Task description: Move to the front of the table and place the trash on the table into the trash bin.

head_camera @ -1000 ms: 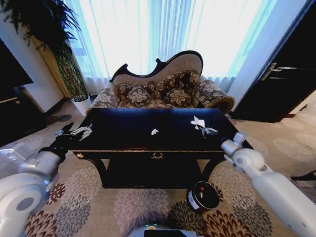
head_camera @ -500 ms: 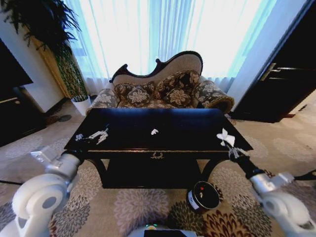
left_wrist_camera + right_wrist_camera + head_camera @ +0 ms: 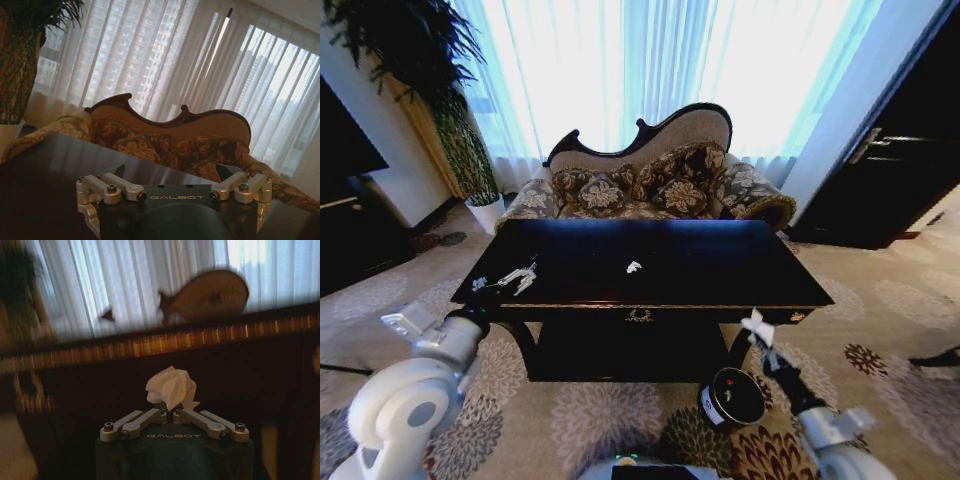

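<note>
My right gripper (image 3: 757, 329) pinching a white paper scrap (image 3: 171, 386) just above the trash bin (image 3: 732, 398), off the table (image 3: 650, 262) front, left gripper (image 3: 516, 279) spread at table's left edge, another scrap (image 3: 633, 267) mid-table, "GALBOT" on both gripper bodies

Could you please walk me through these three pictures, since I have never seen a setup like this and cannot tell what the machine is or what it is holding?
This is a wheeled robot with two arms. The head camera looks down at a dark table, a sofa behind it and a trash bin on the carpet. One white paper scrap lies on the table. The other two pictures come from cameras on the wrists. The right gripper, lowered beside the table above the bin, is shut on a crumpled white paper. The left gripper is open at the table's left edge.
</note>
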